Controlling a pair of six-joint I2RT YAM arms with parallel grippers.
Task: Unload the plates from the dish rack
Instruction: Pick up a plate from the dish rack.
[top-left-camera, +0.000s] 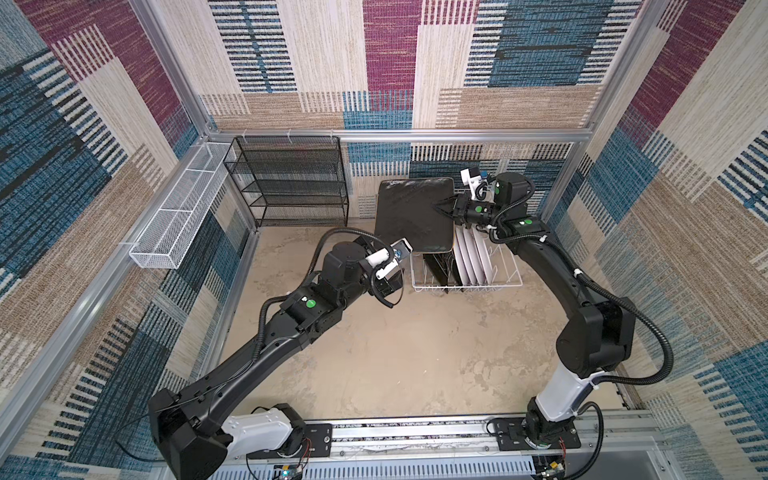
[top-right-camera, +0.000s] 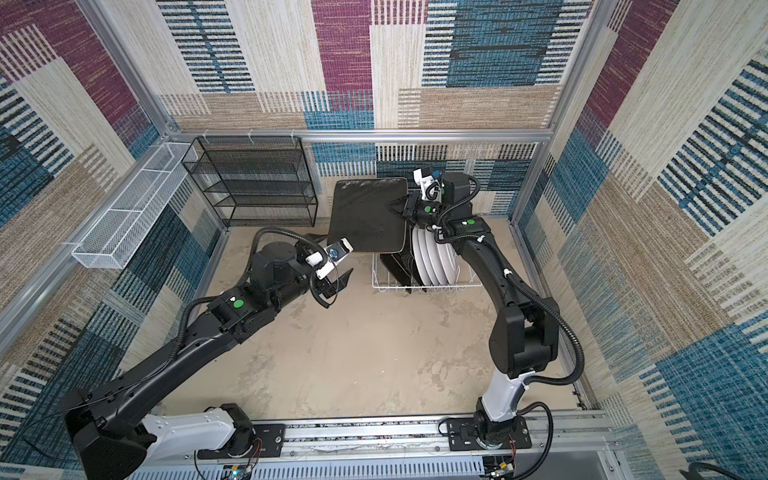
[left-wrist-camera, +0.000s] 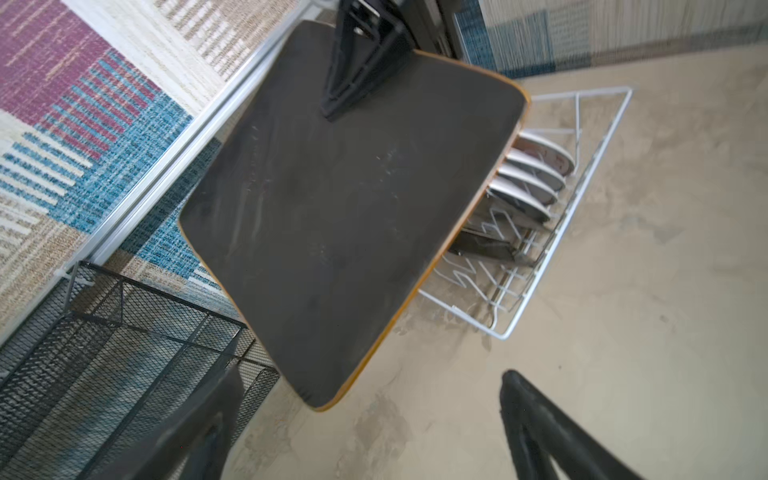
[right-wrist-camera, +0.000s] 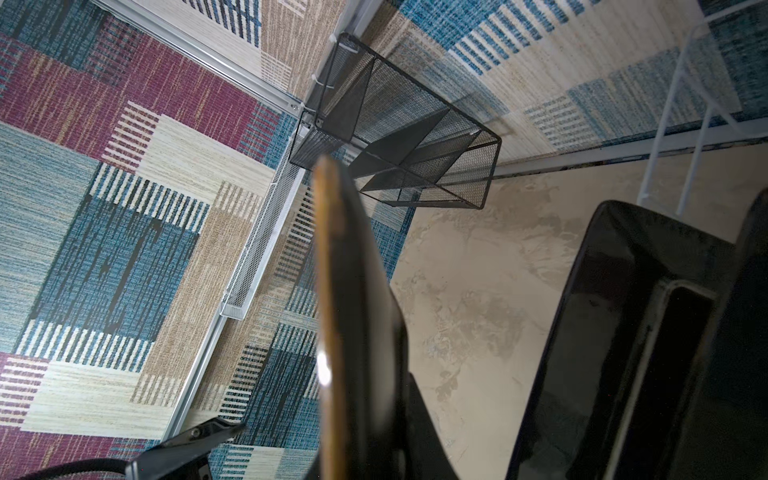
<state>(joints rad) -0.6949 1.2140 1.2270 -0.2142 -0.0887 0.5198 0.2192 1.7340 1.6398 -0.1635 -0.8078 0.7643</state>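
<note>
Right jaws clenched on edge of black-backed square plate (top-left-camera: 409, 216) held above white wire dish rack (top-left-camera: 498, 285), left jaws gaping beside the rack, round white plates (top-right-camera: 434, 257) upright inside.

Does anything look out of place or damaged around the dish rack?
Nothing spilled or broken. Only a square plate is out of the dish rack, held in the air by the right gripper at one edge, black back up. The other plates stand on edge inside it.
</note>
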